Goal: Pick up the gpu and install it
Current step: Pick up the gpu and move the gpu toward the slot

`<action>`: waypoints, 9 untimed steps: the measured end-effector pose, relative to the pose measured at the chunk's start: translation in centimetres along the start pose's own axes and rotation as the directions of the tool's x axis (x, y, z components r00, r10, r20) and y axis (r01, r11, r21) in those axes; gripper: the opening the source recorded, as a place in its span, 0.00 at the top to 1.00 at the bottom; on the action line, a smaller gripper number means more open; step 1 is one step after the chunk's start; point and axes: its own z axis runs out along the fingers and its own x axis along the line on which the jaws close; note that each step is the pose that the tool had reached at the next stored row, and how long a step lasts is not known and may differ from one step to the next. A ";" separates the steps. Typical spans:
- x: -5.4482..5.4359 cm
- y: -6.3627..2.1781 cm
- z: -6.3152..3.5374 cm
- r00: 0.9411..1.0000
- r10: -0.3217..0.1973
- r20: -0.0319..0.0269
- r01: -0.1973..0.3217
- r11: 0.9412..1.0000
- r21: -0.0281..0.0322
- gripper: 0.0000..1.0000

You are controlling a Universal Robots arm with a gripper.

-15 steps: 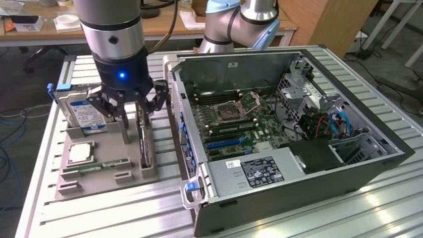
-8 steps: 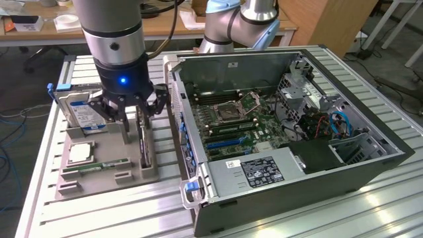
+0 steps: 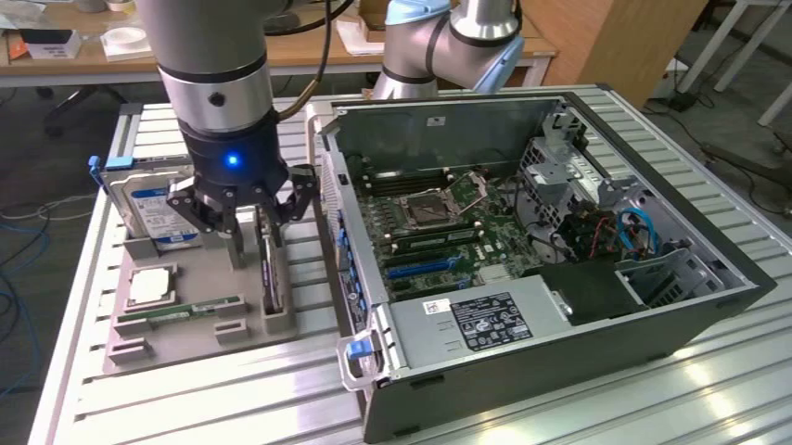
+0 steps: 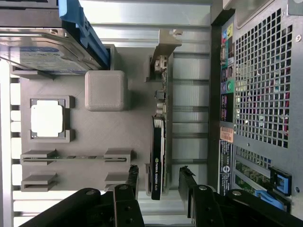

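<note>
We see the gripper [image 4: 159,182] with its fingers [image 4: 133,182] spread wide and holding nothing. The gpu [image 4: 157,142] stands on edge in its slot of the grey tray [image 4: 94,137], just beside the computer case [image 4: 265,71] — one end falls in the gap between the two fingertips, clear of both.

A silvery cylindrical arm [image 3: 213,65] is shown with pale-blue caps on its grey joints [image 3: 415,14], a black wrist section lit by a small blue lamp [image 3: 230,161], and a black gripper [image 3: 251,236] built of bolted linkage fingers [image 4: 133,178].
</note>
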 end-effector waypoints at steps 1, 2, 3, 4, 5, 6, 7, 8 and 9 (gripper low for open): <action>0.0 -0.02 0.10 1.000 0.000 0.000 0.000 1.000 0.000 0.53; 0.0 -0.03 0.21 1.000 0.000 0.000 0.000 1.000 0.000 0.53; 0.0 -0.05 0.32 1.000 0.000 0.000 0.000 1.000 0.000 0.53; 0.0 -0.06 0.44 1.000 0.000 0.000 0.000 1.000 0.000 0.53; 0.0 -0.07 0.55 1.000 0.000 0.000 0.000 1.000 0.000 0.53; 0.0 -0.09 0.66 1.000 0.000 0.000 0.000 1.000 0.000 0.53; 0.0 -0.10 0.77 1.000 0.000 0.000 0.000 1.000 0.000 0.53; 0.0 -0.11 0.88 1.000 0.000 0.000 0.000 1.000 0.000 0.53; 0.0 -0.12 0.98 1.000 0.000 0.000 0.000 1.000 0.000 0.53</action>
